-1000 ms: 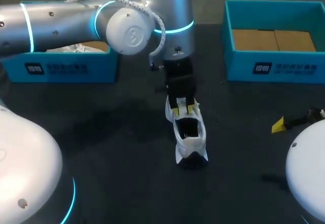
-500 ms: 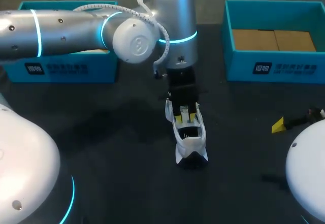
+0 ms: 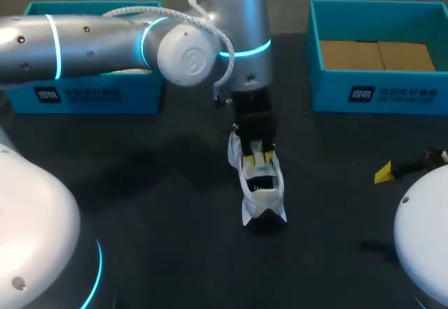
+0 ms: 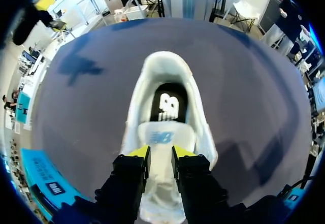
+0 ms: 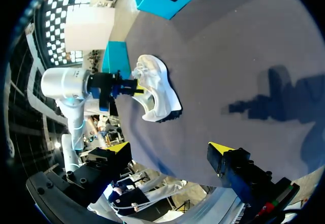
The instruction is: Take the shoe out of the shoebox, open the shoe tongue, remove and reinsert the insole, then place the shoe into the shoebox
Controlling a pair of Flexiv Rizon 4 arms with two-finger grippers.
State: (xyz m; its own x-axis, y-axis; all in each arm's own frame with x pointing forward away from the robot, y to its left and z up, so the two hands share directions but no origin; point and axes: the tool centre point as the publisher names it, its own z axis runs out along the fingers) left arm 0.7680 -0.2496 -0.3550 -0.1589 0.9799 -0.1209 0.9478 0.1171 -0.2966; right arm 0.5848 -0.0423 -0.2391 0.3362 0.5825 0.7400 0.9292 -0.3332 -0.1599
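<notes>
Change: hardly any in your left gripper's fingers; a second ago they were already together.
Left jaws: clenched on the tongue (image 4: 161,138).
Meaning: I judge you can now pull the tongue open.
Shoe (image 3: 260,186): mid-table, out of the box.
Right gripper (image 5: 169,148): released, empty, at 3 o'clock of the shoe.
Hidden: the insole (image 4: 168,104) shows only partly.

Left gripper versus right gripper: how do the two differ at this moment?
The left gripper has its fingers close together, pinching the shoe tongue; the right gripper has its fingers spread wide with nothing between them. The left gripper is at the white shoe, reaching into its opening; the right gripper is well apart from that shoe, off to its side. Both have two fingers with yellow tips.
</notes>
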